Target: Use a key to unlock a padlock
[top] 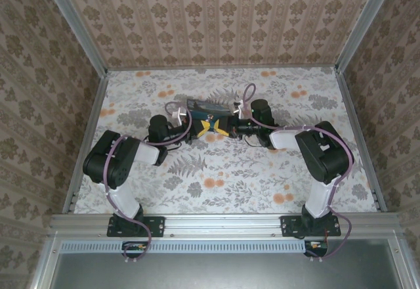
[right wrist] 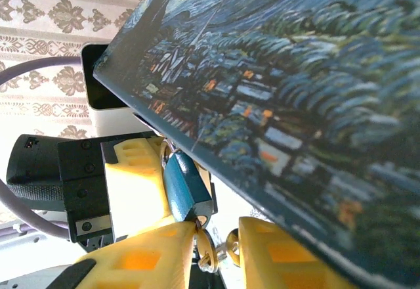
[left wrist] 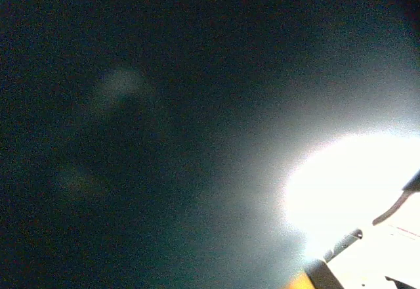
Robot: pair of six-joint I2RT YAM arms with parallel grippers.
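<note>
Key [right wrist: 209, 253] is at the keyway end of the padlock [right wrist: 187, 187], so keep it coaxial and push straight in before any twist. Don't lever sideways. Right gripper [right wrist: 213, 263] jaws pinch the key head; left gripper [top: 201, 129] jaws look nearly shut on something thin. The padlock sits under the near edge of the painted box [right wrist: 295, 92], mid-table [top: 197, 177] toward the far edge. In the right wrist view its long axis runs up-down, shackle end at the box and keyway end toward the key.

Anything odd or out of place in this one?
The left wrist picture is almost black, with white glare low on the right, so it is unreadable. In the right wrist view, the painted box and padlock look intact.
</note>
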